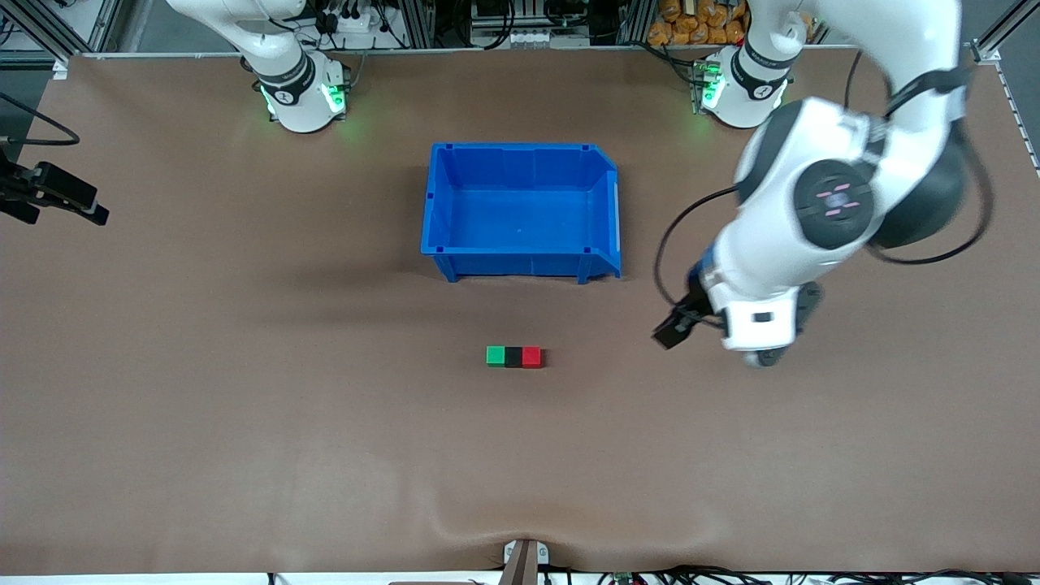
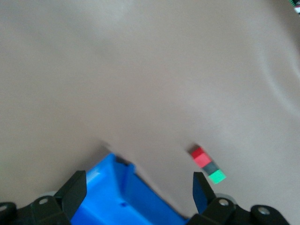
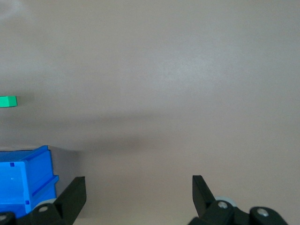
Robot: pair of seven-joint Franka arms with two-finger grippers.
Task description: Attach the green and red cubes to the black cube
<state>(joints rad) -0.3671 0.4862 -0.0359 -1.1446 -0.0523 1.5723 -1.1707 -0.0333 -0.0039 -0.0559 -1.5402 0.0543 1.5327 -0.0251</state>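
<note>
The green cube (image 1: 495, 357), the black cube (image 1: 513, 357) and the red cube (image 1: 532, 357) lie touching in one row on the table, black in the middle, nearer to the front camera than the blue bin. The left wrist view shows the row too: red (image 2: 200, 157), black (image 2: 211, 167), green (image 2: 217, 176). My left gripper (image 1: 674, 325) is open and empty, up over the table toward the left arm's end, apart from the cubes; its own view (image 2: 138, 197) shows nothing between the jaws. My right gripper (image 1: 61, 203) is open and empty (image 3: 138, 197) over the right arm's end. The right wrist view shows only the green cube (image 3: 8, 101).
An empty blue bin (image 1: 520, 148) stands mid-table between the cubes and the arm bases; it also shows in the left wrist view (image 2: 112, 187) and the right wrist view (image 3: 23, 178). The brown mat has a wrinkle near the front edge (image 1: 520, 528).
</note>
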